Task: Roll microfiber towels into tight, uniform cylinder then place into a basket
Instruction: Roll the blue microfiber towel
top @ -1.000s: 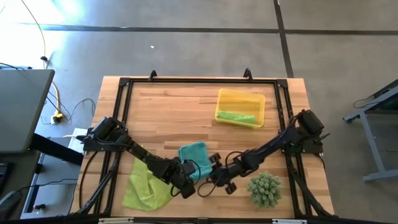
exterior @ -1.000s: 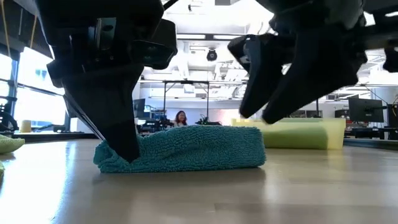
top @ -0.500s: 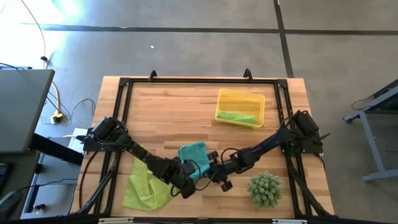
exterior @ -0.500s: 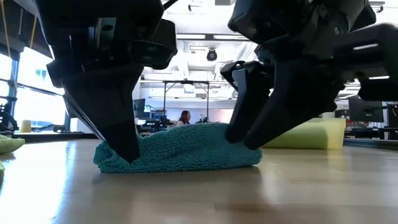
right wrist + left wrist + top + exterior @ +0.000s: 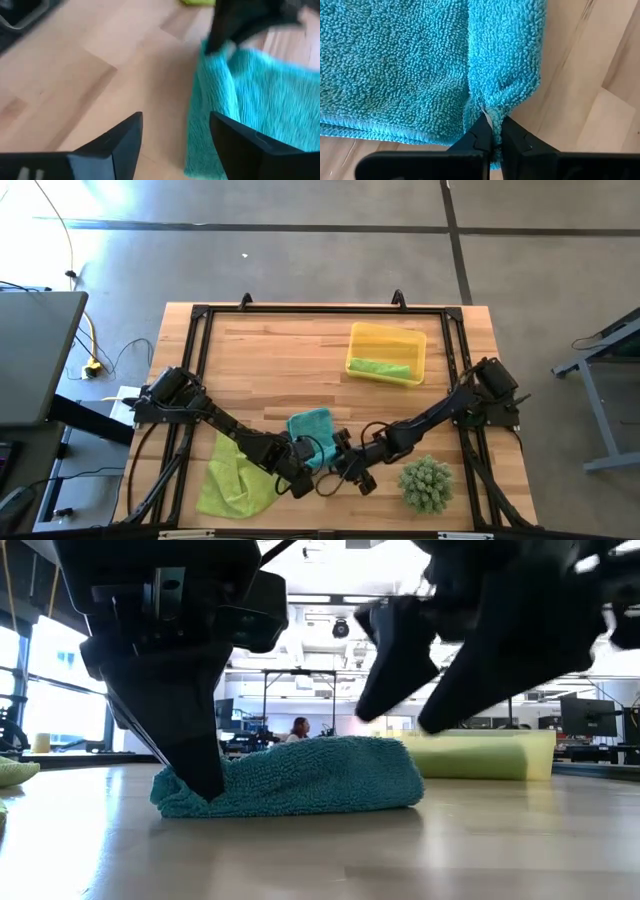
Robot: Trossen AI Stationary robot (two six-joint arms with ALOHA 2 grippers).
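A teal microfiber towel (image 5: 312,430) lies on the table's near middle, one side folded over into a thick band (image 5: 505,50). My left gripper (image 5: 492,132) is shut on the left end of that band and shows in the low view as the left gripper (image 5: 208,790). My right gripper (image 5: 175,145) hangs open just above and beside the teal towel's right end (image 5: 400,775), touching nothing. A loose lime-green towel (image 5: 235,475) lies at the near left. The yellow basket (image 5: 412,340) at the far right holds a rolled lime-green towel (image 5: 380,367). My left gripper pinches the left end of the teal towel's folded band (image 5: 487,106) between its two fingertips (image 5: 479,134), several layers bunched together. The fingers come steeply from above, slanting from the table's left. The towel rests flat on the table.
A spiky green ball-shaped plant (image 5: 427,483) stands at the near right, close to my right arm. A black frame (image 5: 300,310) runs around the wooden table top. Bare wood lies at the far left and in the middle.
My right gripper dipped onto the teal towel's right end, then rose off it and drew back toward the table's right edge, opening wider. My left gripper kept its pinch and stayed put. The towel stays on the table.
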